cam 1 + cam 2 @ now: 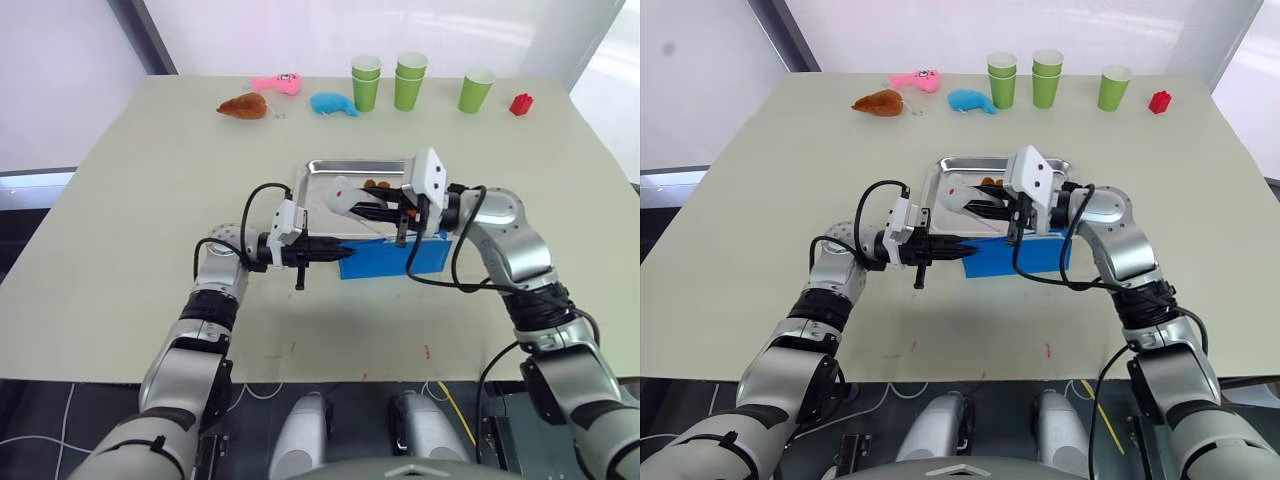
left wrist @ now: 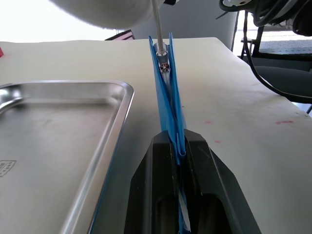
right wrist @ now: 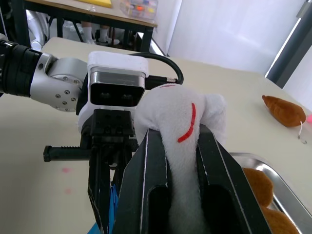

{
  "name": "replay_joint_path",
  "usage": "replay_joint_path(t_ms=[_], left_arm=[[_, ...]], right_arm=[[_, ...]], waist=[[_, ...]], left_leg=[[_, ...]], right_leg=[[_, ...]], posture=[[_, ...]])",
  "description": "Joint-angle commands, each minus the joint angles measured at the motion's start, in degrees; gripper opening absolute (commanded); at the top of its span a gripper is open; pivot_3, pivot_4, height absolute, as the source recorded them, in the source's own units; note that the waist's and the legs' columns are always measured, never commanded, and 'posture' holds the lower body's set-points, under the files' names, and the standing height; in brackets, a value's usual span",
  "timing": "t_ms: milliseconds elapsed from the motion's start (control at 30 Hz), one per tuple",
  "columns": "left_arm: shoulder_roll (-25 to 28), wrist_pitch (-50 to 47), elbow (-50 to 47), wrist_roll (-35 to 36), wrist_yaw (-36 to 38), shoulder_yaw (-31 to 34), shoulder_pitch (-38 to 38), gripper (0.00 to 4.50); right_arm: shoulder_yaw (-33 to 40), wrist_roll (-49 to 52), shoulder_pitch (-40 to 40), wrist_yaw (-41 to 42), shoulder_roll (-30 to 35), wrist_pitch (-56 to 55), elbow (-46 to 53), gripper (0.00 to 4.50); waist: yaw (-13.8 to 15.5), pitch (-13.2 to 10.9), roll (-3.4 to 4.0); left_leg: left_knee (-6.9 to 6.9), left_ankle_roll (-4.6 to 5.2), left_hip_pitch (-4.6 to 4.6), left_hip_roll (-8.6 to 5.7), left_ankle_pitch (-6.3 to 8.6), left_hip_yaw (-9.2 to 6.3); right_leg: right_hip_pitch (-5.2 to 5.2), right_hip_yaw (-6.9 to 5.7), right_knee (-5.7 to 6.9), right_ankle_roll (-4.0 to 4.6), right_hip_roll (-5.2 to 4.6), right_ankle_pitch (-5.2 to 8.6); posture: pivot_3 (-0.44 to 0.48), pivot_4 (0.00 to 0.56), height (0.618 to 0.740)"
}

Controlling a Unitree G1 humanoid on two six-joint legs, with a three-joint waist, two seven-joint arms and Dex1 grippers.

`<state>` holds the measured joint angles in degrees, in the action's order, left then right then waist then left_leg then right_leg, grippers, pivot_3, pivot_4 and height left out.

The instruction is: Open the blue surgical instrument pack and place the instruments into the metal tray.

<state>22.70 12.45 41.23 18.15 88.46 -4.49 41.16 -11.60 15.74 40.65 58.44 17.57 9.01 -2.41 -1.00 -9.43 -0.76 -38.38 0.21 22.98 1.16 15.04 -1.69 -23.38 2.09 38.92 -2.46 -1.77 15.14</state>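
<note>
The blue surgical instrument pack [image 1: 400,258] stands on its long edge on the table, just in front of the metal tray [image 1: 325,165]. My left gripper [image 1: 335,250] is shut on the pack's left end, and the blue folds are pinched between its fingers [image 2: 156,161]. At the pack's far end a thin grey cord hangs down into the open top from the toy above. My right gripper [image 1: 365,208] hovers over the tray, above the pack, shut on a white plush toy [image 3: 183,105] with a red mark. The instruments are hidden inside the pack.
The tray is empty. Along the far edge of the table are green cups [image 1: 410,80], a red block [image 1: 520,104], a blue whale toy [image 1: 333,104], a pink toy [image 1: 277,83] and a brown toy [image 1: 243,105].
</note>
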Motion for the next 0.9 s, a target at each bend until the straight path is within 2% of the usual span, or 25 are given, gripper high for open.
replay_joint_path(t_ms=[33, 200, 300, 500, 533, 633, 667, 700, 800, 833, 900], left_arm=[[-1.0, 0.7, 0.1, -1.3, 0.6, -0.9, 0.0, 0.00], [-1.1, 1.0, 0.4, -1.6, 0.7, -0.9, -0.1, 0.00], [-1.2, 1.2, 0.7, -1.8, 0.8, -1.0, -0.3, 0.00], [-1.3, 1.2, 0.6, -1.8, 0.8, -1.2, -0.4, 0.00], [-1.3, 1.2, 0.6, -1.8, 0.8, -1.2, -0.4, 0.00], [-1.0, 1.1, 0.4, -1.8, 0.8, -1.2, -0.5, 0.00], [-1.0, 1.1, 0.4, -1.8, 0.8, -1.2, -0.5, 0.00], [-1.0, 1.1, 0.4, -1.9, 0.8, -1.2, -0.6, 0.00], [-1.0, 1.1, 0.2, -1.9, 0.9, -1.3, -0.7, 0.00], [-1.0, 1.1, 0.2, -1.8, 1.0, -1.3, -0.8, 0.00], [-1.0, 1.1, 0.3, -1.8, 1.0, -1.3, -0.8, 0.00]], right_arm=[[-1.6, -0.7, -0.6, -0.7, -1.1, -3.2, 5.0, 0.00], [-3.3, -0.3, -3.4, 0.8, -0.5, -2.0, 9.0, 0.00], [-8.7, -6.0, -6.5, 5.5, 3.4, -8.9, 8.6, 0.00], [-13.5, -15.8, -7.2, 5.0, 5.9, -22.4, 1.7, 0.00], [-13.4, -16.3, -7.1, 4.8, 6.0, -23.5, 0.9, 0.79], [-12.7, -16.8, -6.5, 4.3, 6.0, -26.5, -0.4, 1.47], [-12.2, -17.1, -6.1, 3.9, 6.2, -28.3, -0.9, 2.18], [-11.7, -17.4, -5.8, 3.4, 6.3, -30.2, -1.5, 2.32], [-10.5, -18.7, -4.6, 1.3, 6.8, -36.2, -3.2, 3.45], [-10.2, -18.7, -4.4, 0.9, 7.0, -37.6, -3.6, 4.11], [-9.6, -18.6, -3.9, 0.2, 7.1, -39.8, -4.0, 4.42]], waist=[[0.0, 0.0, 0.00], [0.1, 0.0, 0.00], [0.1, 0.0, 0.00], [0.0, 0.0, -0.01], [0.0, 0.0, -0.01], [0.0, 0.0, -0.01], [0.0, 0.0, -0.01], [0.0, 0.0, -0.01], [0.0, 0.0, -0.01], [0.0, 0.0, -0.01], [0.0, 0.0, -0.01]], left_leg=[[0.00, 0.00, 0.00, 0.00, 0.00, -0.01], [0.00, 0.00, 0.00, -0.01, 0.00, -0.01], [0.00, 0.00, 0.00, -0.01, 0.00, -0.07], [-0.02, 0.00, -0.09, -0.04, 0.00, 0.14], [-0.02, 0.00, -0.09, -0.04, 0.00, 0.13], [-0.02, 0.00, -0.09, -0.04, 0.00, 0.15], [-0.02, 0.00, -0.09, -0.04, 0.00, 0.14], [-0.02, 0.00, -0.09, -0.04, 0.00, 0.11], [-0.02, 0.00, -0.09, -0.04, 0.00, 0.12], [-0.02, 0.00, -0.09, -0.04, 0.00, 0.13], [-0.02, 0.00, -0.09, -0.04, 0.00, 0.13]], right_leg=[[0.00, 0.00, 0.00, 0.00, 0.00, 0.00], [0.00, 0.00, 0.01, 0.00, -0.01, 0.00], [0.00, -0.02, -0.02, 0.00, -0.01, 0.00], [0.06, -0.02, 0.02, -0.01, 0.01, 0.00], [0.06, -0.02, 0.02, -0.01, 0.01, 0.00], [0.07, -0.01, 0.00, 0.00, 0.00, 0.00], [0.07, -0.01, 0.00, 0.00, 0.00, 0.00], [0.07, -0.01, 0.01, 0.00, 0.00, 0.00], [0.07, -0.01, 0.01, 0.00, -0.01, 0.00], [0.07, -0.01, 0.00, 0.00, 0.00, 0.00], [0.07, -0.01, 0.00, 0.00, 0.00, 0.00]], posture=[[0.000, 0.150, 0.740], [0.000, 0.150, 0.740], [0.000, 0.150, 0.740], [0.000, 0.150, 0.740], [0.000, 0.150, 0.740], [0.000, 0.150, 0.740], [0.000, 0.150, 0.740], [0.000, 0.150, 0.740], [0.000, 0.150, 0.740], [0.000, 0.150, 0.740], [0.000, 0.150, 0.740]])
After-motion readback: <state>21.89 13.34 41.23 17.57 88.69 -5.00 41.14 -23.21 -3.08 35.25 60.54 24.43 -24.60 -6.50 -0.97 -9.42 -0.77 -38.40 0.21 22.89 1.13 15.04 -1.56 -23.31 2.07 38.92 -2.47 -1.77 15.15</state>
